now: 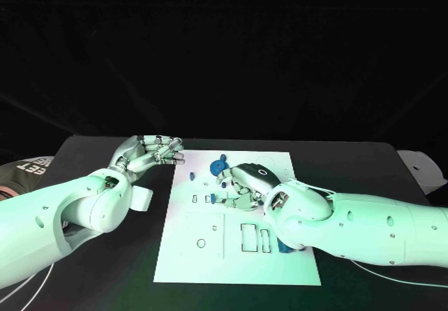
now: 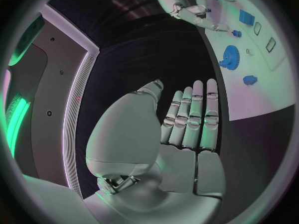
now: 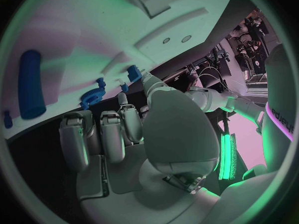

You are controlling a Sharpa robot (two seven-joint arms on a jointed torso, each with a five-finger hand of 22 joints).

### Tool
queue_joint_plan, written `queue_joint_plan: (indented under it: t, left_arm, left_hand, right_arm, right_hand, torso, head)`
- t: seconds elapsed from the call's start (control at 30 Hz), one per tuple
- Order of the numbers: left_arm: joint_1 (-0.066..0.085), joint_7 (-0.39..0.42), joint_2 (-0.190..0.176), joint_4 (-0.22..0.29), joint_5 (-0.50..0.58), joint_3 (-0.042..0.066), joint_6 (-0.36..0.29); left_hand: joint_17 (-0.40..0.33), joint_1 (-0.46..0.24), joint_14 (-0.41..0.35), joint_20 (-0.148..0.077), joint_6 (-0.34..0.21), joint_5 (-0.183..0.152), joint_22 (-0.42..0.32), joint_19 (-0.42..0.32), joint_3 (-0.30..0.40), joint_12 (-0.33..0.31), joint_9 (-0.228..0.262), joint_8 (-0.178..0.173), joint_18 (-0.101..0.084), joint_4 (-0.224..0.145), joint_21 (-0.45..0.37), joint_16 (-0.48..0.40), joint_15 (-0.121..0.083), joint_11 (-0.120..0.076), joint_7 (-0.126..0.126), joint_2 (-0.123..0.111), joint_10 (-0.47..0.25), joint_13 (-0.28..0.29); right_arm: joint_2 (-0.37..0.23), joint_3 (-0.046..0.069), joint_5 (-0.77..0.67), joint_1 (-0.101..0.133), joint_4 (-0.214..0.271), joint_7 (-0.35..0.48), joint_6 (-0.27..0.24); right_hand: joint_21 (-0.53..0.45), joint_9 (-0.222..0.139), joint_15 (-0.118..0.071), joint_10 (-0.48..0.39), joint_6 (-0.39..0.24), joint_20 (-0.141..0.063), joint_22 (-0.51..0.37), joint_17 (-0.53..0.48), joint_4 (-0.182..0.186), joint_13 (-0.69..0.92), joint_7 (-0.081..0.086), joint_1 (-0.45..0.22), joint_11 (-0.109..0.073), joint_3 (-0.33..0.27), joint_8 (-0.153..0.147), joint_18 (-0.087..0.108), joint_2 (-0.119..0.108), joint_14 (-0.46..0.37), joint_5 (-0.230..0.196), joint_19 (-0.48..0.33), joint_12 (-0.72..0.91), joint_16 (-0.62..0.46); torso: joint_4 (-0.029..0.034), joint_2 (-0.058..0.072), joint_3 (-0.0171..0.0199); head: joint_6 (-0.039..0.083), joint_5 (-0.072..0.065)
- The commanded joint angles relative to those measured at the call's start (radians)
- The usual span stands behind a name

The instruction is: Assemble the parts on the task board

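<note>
The task board (image 1: 224, 259) is laid flat on the black table (image 1: 373, 162); on it a blue gear (image 1: 219, 166) is seen just beyond the right hand (image 1: 245, 184), toward the far edge, and a blue cylinder (image 1: 266, 241) lies nearer the robot, beside the right forearm. The right hand is lowered over the middle of the board with its fingers curled downward; whether anything is pinched beneath them cannot be told, as the palm hides the fingertips. In the right wrist view the fingers (image 3: 102, 134) are shown close together, with the cylinder (image 3: 30, 87) beyond them. The left hand (image 1: 149, 153) is held just off the board's far left corner, fingers stretched out and nothing seen held.
</note>
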Motion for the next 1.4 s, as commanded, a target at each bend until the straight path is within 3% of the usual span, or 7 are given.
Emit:
queue_joint_plan:
  t: [0.03,0.37,0.47,0.6,0.87,1.07,1.4]
  left_arm:
    - [0.001,-0.096,0.005,-0.005,-0.098,0.0,0.056]
    - [0.013,-0.324,0.024,-0.032,-0.261,0.0,0.146]
    - [0.021,-0.412,0.04,-0.047,-0.337,0.0,0.169]
    - [0.028,-0.524,0.063,-0.062,-0.448,0.0,0.227]
    - [0.046,-0.718,0.115,-0.078,-0.66,-0.004,0.327]
    - [0.067,-0.79,0.146,-0.084,-0.706,-0.011,0.359]
    - [0.108,-0.847,0.19,-0.095,-0.722,-0.018,0.417]
  left_hand:
    - [0.031,-0.052,0.066,-0.023,0.038,-0.003,0.009,0.05,-0.014,0.033,0.014,0.026,0.017,0.011,0.027,0.042,-0.024,-0.021,-0.012,0.013,0.068,0.016]
    - [0.295,-0.084,0.12,-0.092,0.03,-0.002,0.095,0.155,-0.051,0.154,0.075,0.09,0.011,0.015,0.191,0.403,-0.081,-0.065,-0.044,0.003,0.134,0.118]
    - [0.732,-0.013,0.274,-0.125,-0.039,0.004,0.218,0.215,0.001,0.34,0.127,0.157,0.008,0.003,0.397,0.91,-0.095,-0.071,-0.051,0.032,0.062,0.264]
    - [1.003,-0.063,0.361,-0.123,-0.141,0.012,0.386,0.177,0.035,0.686,0.225,0.317,0.008,0.0,0.626,1.152,-0.101,-0.081,-0.07,0.048,-0.106,0.51]
    - [1.18,-0.228,0.452,-0.147,-0.125,-0.006,0.788,0.284,-0.037,0.887,0.297,0.473,-0.044,0.016,0.921,1.256,-0.133,-0.116,-0.094,0.041,-0.038,0.618]
    - [1.215,-0.266,0.468,-0.163,-0.115,-0.015,0.865,0.307,-0.074,1.002,0.346,0.546,-0.055,0.017,0.977,1.274,-0.151,-0.136,-0.117,0.039,0.043,0.745]
    - [1.244,-0.28,0.477,-0.168,-0.124,-0.027,0.907,0.322,-0.095,1.02,0.365,0.565,-0.062,0.016,1.003,1.287,-0.155,-0.14,-0.121,0.034,0.053,0.764]
  right_arm:
    - [-0.027,0.003,0.153,0.011,0.016,0.184,-0.119]
    - [-0.133,0.009,0.587,0.069,0.037,0.358,-0.088]
    - [-0.16,0.01,0.657,0.079,0.027,0.38,-0.072]
    - [-0.178,0.01,0.698,0.083,0.015,0.394,-0.065]
    - [-0.202,0.011,0.722,0.086,-0.014,0.412,-0.038]
    - [-0.207,0.011,0.723,0.086,-0.027,0.407,-0.038]
    - [-0.21,0.011,0.712,0.086,-0.034,0.389,-0.04]
  right_hand:
    - [-0.02,0.004,0.003,0.012,0.019,0.003,0.236,0.19,-0.004,0.107,-0.008,0.024,-0.006,0.022,0.019,0.008,0.009,0.088,0.017,0.075,0.012,-0.002]
    - [-0.027,0.027,-0.011,0.007,0.078,-0.009,0.234,0.189,-0.007,0.104,-0.027,0.036,-0.022,0.061,0.091,0.01,0.01,0.088,0.03,0.073,0.011,-0.003]
    - [-0.031,0.035,-0.016,0.008,0.085,-0.013,0.232,0.181,-0.006,0.102,-0.033,0.034,-0.028,0.068,0.112,0.01,0.012,0.086,0.037,0.071,0.01,-0.007]
    - [-0.032,0.039,-0.019,0.006,0.079,-0.017,0.232,0.179,-0.007,0.099,-0.035,0.031,-0.03,0.071,0.122,0.011,0.009,0.086,0.056,0.07,0.006,-0.008]
    - [-0.065,0.04,-0.02,-0.01,0.06,-0.019,0.217,0.151,-0.012,0.08,-0.033,0.033,-0.03,0.077,0.131,0.018,-0.002,0.078,0.086,0.054,-0.016,-0.021]
    - [-0.065,0.041,-0.02,-0.008,0.058,-0.019,0.217,0.15,-0.012,0.081,-0.033,0.031,-0.03,0.08,0.134,0.018,-0.003,0.078,0.097,0.054,-0.015,-0.022]
    - [-0.067,0.041,-0.021,-0.006,0.05,-0.02,0.217,0.149,-0.015,0.079,-0.033,0.031,-0.031,0.09,0.142,0.018,-0.015,0.078,0.144,0.054,-0.016,-0.024]
  torso:
    - [0.0006,-0.004,-0.002]
    - [-0.0034,-0.017,0.0048]
    - [-0.0019,-0.022,0.0062]
    - [-0.001,-0.027,0.0071]
    - [0.0031,-0.032,0.0074]
    - [-0.0016,-0.034,0.0095]
    - [0.0019,-0.031,0.0101]
  head:
    - [0.006,-0.005]
    - [-0.002,0.003]
    - [-0.007,0.006]
    - [-0.009,0.018]
    - [-0.01,0.026]
    - [-0.013,0.036]
    - [-0.019,0.036]
